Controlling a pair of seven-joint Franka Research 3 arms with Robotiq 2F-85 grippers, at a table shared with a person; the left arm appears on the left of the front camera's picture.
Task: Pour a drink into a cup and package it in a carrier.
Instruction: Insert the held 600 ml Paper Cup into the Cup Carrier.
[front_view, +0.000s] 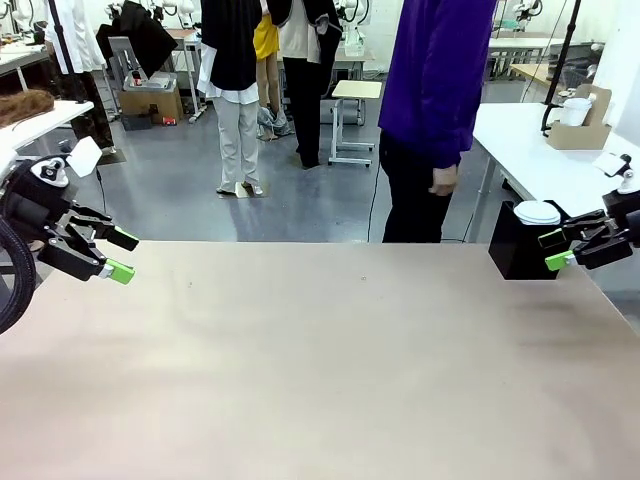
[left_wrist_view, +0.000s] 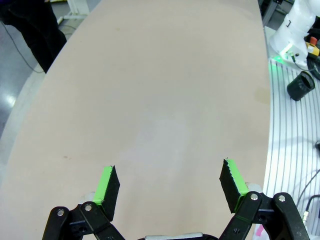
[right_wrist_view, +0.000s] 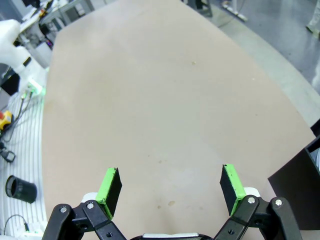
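cup (front_view: 537, 212) just beside spread right gripper (front_view: 553, 250)

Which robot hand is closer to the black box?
The right one. The right end effector hovers open just beside the black box at the table's far right corner, while the left end effector waits open across the table at the left edge.

White arms, black pincers tipped in green.
The left pincer (front_view: 112, 255) and right pincer (front_view: 556, 250) are black linkwork with silver pivot screws at the joints, each finger ending in a bright green pad (left_wrist_view: 106, 186) with a ridged inner face. White arm casing shows behind both wrists, with a dark cable looping beside the left one. The person (front_view: 435, 110) wears a purple top and black trousers.
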